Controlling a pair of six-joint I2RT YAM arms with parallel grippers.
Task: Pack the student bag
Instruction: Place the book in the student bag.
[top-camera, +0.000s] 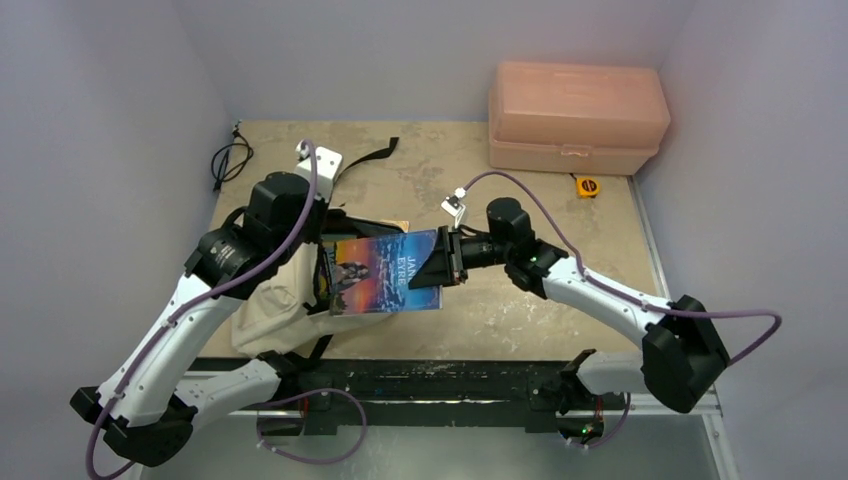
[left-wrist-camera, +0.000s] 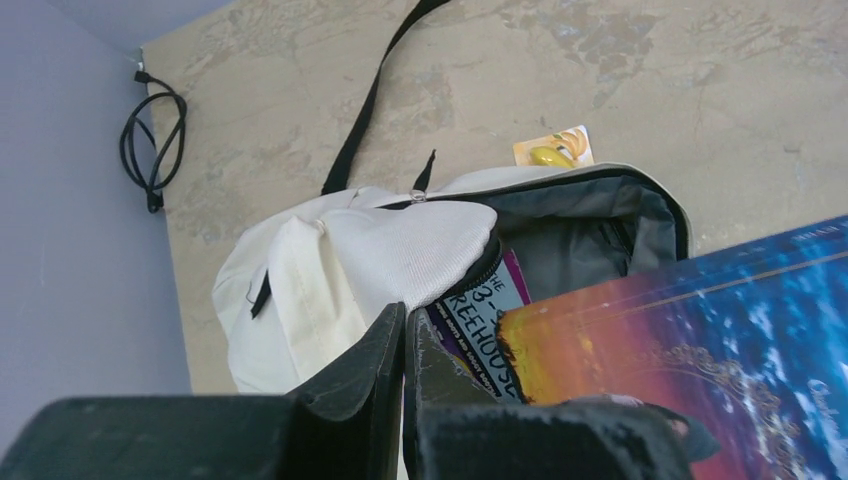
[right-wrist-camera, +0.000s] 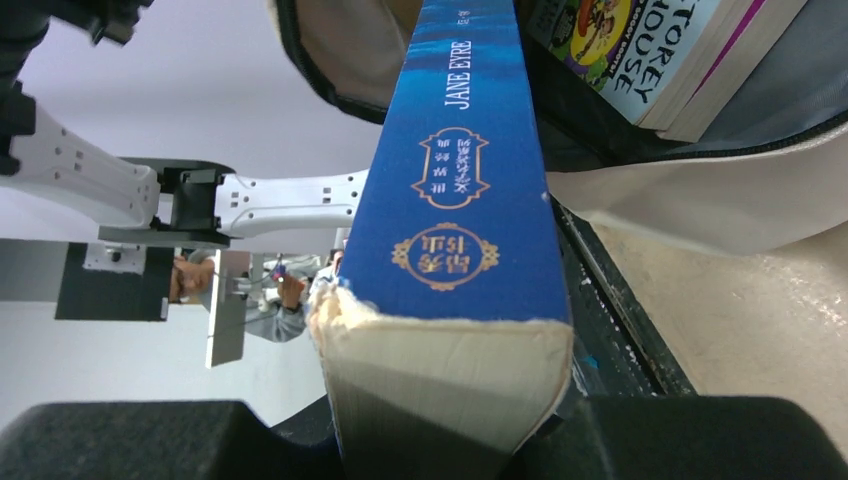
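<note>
**A:** Where's the student bag (top-camera: 272, 312) right now?

**B:** Lying on the desk (top-camera: 560, 300) in front of the left arm, with its unzipped mouth turned towards the right arm. That way a book can slide in sideways rather than be dropped from above.

**A:** And the right gripper (top-camera: 438, 268)?

**B:** It's clamped on the top end of the Jane Eyre book (top-camera: 378, 272), with the pages squeezed between its pads. The blue spine runs straight away from it towards the opening. Gripping the far end leaves the leading end free to enter, and that end already overlaps the bag's rim.

**A:** Is there anything in there already?

**B:** Yes, a treehouse paperback (left-wrist-camera: 478, 322) leans against the dark lining just beside the incoming cover. I'd say the new book needs to slip in alongside it, not butt into it.

**A:** What's the left gripper (left-wrist-camera: 403, 385) doing?

**B:** Its jaws are drawn nearly together right at the cream flap by the zipper. My guess is it's keeping the mouth propped up, but I can't tell whether any fabric is actually pinched.

**A:** Anything that could go wrong?

**B:** The soft flap could sag across the opening, or the long black strap (left-wrist-camera: 372, 100) could catch. The salmon box (top-camera: 578, 118) sits well apart at the back corner, out of the way
</note>
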